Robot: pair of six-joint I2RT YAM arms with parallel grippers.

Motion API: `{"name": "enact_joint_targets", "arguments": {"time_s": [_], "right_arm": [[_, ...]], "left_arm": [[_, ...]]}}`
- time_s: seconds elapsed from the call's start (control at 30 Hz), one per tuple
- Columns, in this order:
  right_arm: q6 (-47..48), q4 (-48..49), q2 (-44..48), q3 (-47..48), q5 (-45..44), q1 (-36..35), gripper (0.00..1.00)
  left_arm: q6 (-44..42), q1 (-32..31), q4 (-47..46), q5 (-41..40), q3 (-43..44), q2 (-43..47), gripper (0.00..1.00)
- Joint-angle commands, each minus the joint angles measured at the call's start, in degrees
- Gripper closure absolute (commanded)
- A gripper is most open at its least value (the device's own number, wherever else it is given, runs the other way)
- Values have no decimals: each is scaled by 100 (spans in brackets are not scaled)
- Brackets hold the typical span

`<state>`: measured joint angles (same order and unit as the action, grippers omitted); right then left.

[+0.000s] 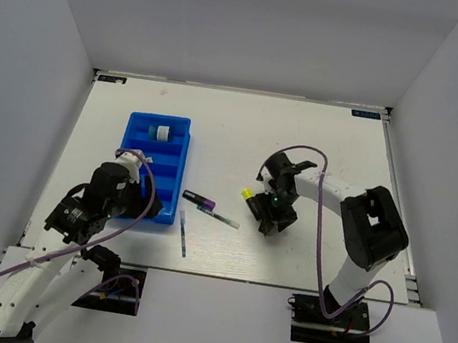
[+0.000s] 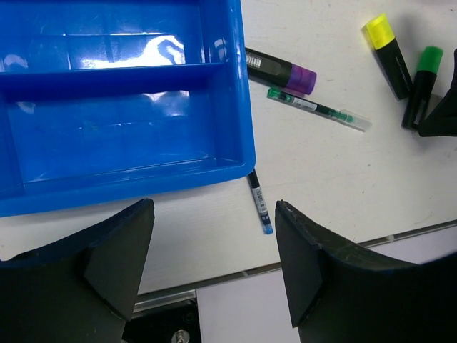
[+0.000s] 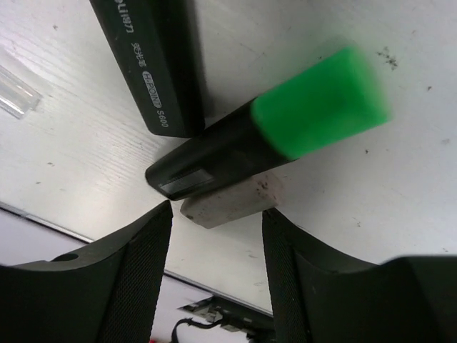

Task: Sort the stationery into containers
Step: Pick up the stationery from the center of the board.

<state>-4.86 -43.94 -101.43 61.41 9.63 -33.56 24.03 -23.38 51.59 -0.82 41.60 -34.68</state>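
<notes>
Sorting barely begun: only the small blue-white pot (image 1: 162, 133) is seen lodged in the blue tray (image 1: 166, 162), in the compartment at its 12 o'clock end. The other compartments that show are seen without stationery. The tray is set at 9 o'clock from the middle of the table (image 1: 320, 142).

Six pieces are left out on the tabletop. The purple-tipped marker (image 2: 280, 70) and the green thin pen (image 2: 318, 108) are laid just off the tray's 4 o'clock corner. The blue thin pen (image 2: 259, 202) is found at the tray's 5 o'clock, its tip touching or tucked under the rim. At 3 o'clock from the table's middle, the yellow-capped highlighter (image 2: 388, 53) and the green-capped highlighter (image 3: 271, 143) are grouped side by side, with the pale eraser (image 3: 239, 196) pressed against the green one's butt end.

The left gripper (image 2: 213, 204) is held released and empty above the table, just off the tray's 6 o'clock rim. The right gripper (image 3: 216, 209) is poised low over the eraser and the green highlighter's tail, its jaws parted and nothing clasped between them.

By this evidence, roughly one seventh of the job may be judged done. The highlighter pair or the eraser appears to be the next piece to be taken.
</notes>
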Motion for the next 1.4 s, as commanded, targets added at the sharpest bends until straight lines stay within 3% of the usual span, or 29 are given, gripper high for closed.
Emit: {"name": "enact_joint_targets", "arguments": {"time_s": [0.0,0.2,0.63,0.83,1.07,1.23,1.37], "right_arm": [[354,817,-308,-515,-1189,-151,43],[451,1107,-360,-560,-1972,-361,43],[451,1098,-413,-569,-2439,-450,50],[460,1151,-413,-551,-2343,-379,65],[723,1178,113,-586,-2439,-388,100],[1303,1020,1010,-376,-2361,-397,100],[2076,765,1310,213,-1704,-432,100]], "left_arm": [[14,0,140,20,23,119,21],[-4,0,211,38,58,224,21],[31,-9,334,73,67,471,20],[58,0,351,73,137,488,20],[23,-9,343,267,199,453,21],[-153,-9,299,267,418,357,21],[-311,-9,185,328,917,163,21]]}}
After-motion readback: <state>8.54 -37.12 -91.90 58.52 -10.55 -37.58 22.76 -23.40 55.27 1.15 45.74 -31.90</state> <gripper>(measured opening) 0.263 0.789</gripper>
